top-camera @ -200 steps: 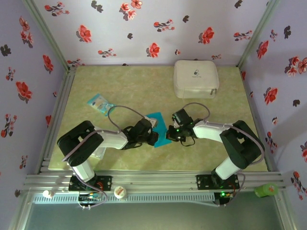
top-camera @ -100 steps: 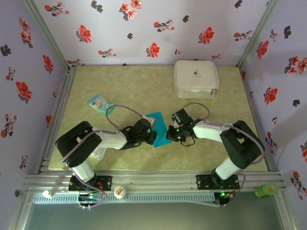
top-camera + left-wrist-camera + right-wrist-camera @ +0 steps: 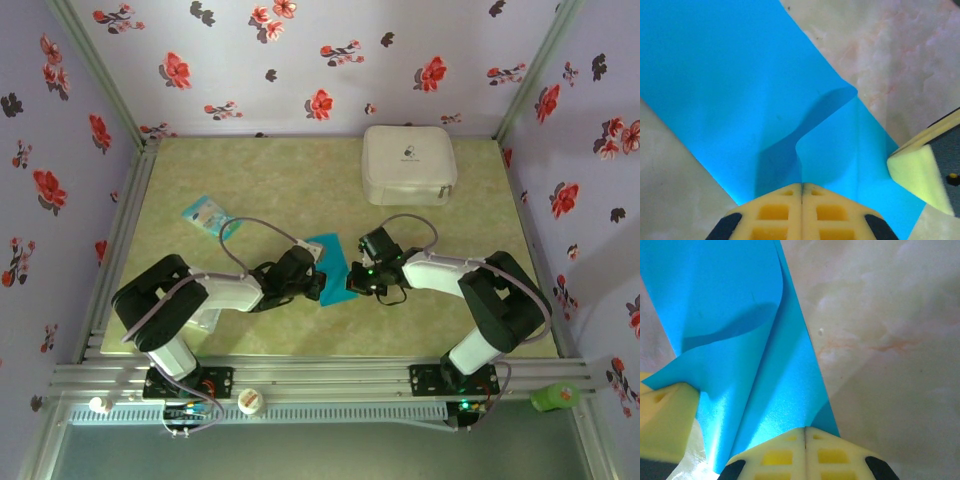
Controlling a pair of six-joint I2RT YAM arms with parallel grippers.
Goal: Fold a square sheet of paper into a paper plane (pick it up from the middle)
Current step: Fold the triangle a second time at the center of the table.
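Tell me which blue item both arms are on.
The teal sheet at mid-table, pinched by left fingers and right fingers; the pale printed packet lies apart, far left.

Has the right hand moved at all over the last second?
No. In the top view the right hand sits in the same place below the white case as before, shut on the edge of the blue paper.

This looked like a robot test cell in a lab, not a home. Flower-print walls [image 3: 320, 60] hung on aluminium profile posts [image 3: 97, 70] around a marble-pattern tabletop [image 3: 270, 180]. At the bottom of the frame, the left arm [image 3: 230, 290] and the right arm [image 3: 445, 270] stood bolted on a slotted aluminium rail [image 3: 330, 380].
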